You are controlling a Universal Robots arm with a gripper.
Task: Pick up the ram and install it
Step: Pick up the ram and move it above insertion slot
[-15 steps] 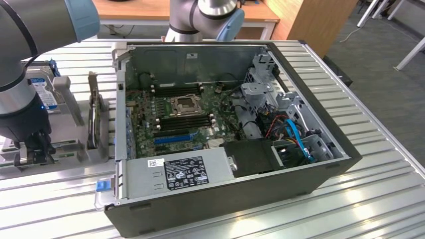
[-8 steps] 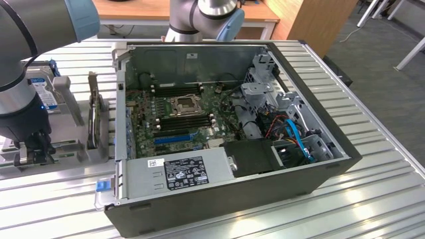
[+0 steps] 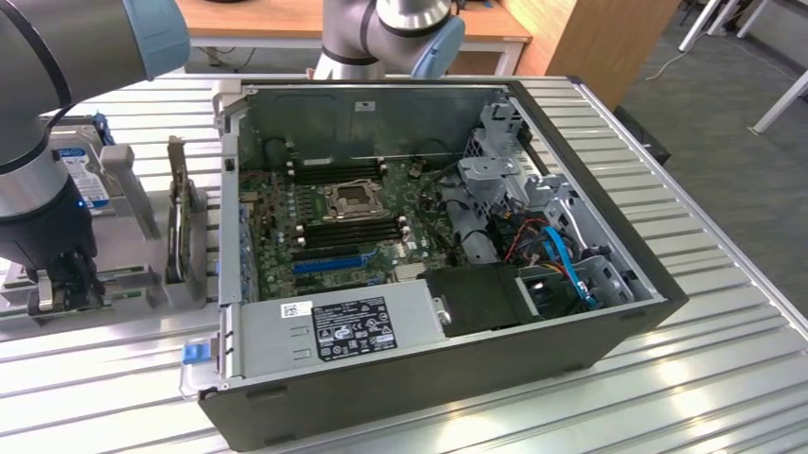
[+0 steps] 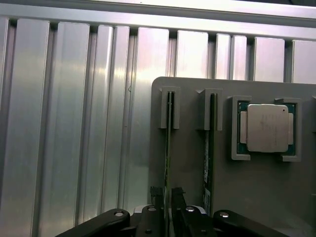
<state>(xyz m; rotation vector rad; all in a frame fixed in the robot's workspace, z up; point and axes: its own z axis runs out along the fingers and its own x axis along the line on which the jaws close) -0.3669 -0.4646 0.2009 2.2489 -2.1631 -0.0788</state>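
Observation:
The ram (image 4: 168,143), a thin green stick seen edge-on, stands upright in a slot of a grey holder (image 4: 190,163). My gripper (image 4: 168,200) straddles it, with a dark fingertip (image 4: 157,197) close on each side and narrow gaps still showing. A second stick (image 4: 209,148) stands in the neighbouring slot. In the exterior view the gripper (image 3: 63,284) hangs over this holder, at the left of the open computer case (image 3: 581,312). Inside the case, black memory slots (image 3: 351,230) lie beside the processor socket (image 3: 351,199) on the motherboard.
A square silver processor chip (image 4: 266,128) sits in the holder beyond the second stick. An upright dark card (image 3: 184,227) stands between the gripper and the case, and a hard drive behind the arm. A power supply (image 3: 341,326) and drive cage (image 3: 505,180) crowd the case. The table is ribbed aluminium (image 4: 74,123).

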